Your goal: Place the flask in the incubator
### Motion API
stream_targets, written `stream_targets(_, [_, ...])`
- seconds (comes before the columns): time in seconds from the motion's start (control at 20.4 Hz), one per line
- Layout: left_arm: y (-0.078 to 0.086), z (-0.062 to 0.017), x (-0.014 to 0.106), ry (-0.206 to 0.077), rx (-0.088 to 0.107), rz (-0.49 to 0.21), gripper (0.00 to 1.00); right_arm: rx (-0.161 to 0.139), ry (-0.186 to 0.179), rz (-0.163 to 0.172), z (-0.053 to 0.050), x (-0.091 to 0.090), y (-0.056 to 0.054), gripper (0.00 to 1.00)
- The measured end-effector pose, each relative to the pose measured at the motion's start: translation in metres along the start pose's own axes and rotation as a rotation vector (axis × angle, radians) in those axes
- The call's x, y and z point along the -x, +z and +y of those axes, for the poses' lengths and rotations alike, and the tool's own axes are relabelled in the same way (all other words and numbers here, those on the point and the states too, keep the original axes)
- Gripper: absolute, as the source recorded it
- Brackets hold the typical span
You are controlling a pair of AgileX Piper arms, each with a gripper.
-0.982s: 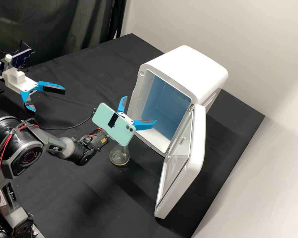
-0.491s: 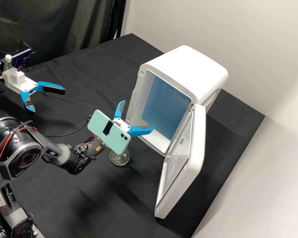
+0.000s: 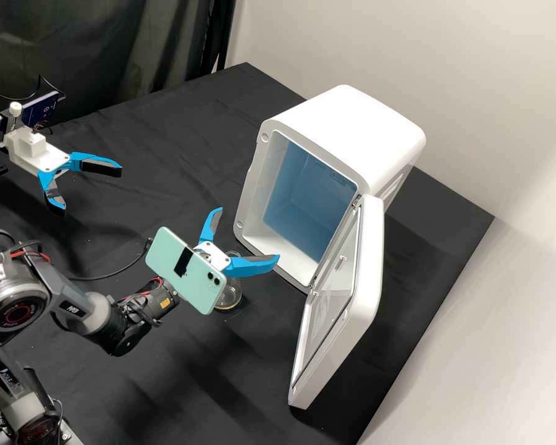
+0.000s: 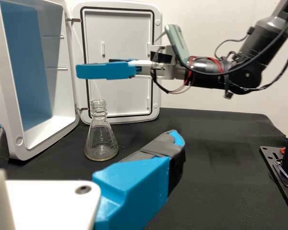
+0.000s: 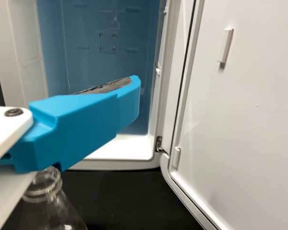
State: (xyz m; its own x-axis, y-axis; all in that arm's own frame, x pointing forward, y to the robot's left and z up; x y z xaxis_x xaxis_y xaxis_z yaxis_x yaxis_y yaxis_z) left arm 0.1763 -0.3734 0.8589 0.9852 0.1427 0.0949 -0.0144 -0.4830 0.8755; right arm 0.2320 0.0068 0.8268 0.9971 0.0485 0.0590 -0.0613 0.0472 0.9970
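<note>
The flask (image 3: pixel 231 300) stands upright on the bench (image 3: pixel 167 142), just outside the incubator (image 3: pixel 352 133), whose door (image 3: pixel 343 290) stands wide open. The right gripper (image 3: pixel 241 244) hovers just above the flask's neck, its fingers spread and gripping nothing. The left gripper (image 3: pixel 88 185) hangs well apart from both, likewise spread and empty.

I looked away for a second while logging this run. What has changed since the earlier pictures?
The right gripper, open throughout, drew back from the mouth of the incubator and came down; it now hangs just above the flask without gripping it. The flask, the open door and the left gripper stayed put.
</note>
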Motion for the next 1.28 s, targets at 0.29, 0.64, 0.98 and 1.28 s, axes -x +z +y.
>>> stream_targets(0.29, [0.0,-0.0016,0.001,-0.006,0.003,0.002,1.0,0.061,-0.052,0.003,-0.007,0.013,0.002,1.0])
stream_targets(0.64, [0.001,-0.0002,0.002,0.001,-0.001,0.0,1.0,0.076,-0.128,-0.028,-0.018,0.025,0.013,1.0])
stream_targets(0.98, [0.002,0.0006,0.002,0.006,-0.003,-0.001,1.0,0.103,-0.186,-0.059,-0.026,0.026,0.023,1.0])
stream_targets(1.28, [0.003,0.0025,0.003,0.015,-0.009,-0.004,1.0,0.114,-0.227,-0.091,-0.033,0.025,0.032,1.0])
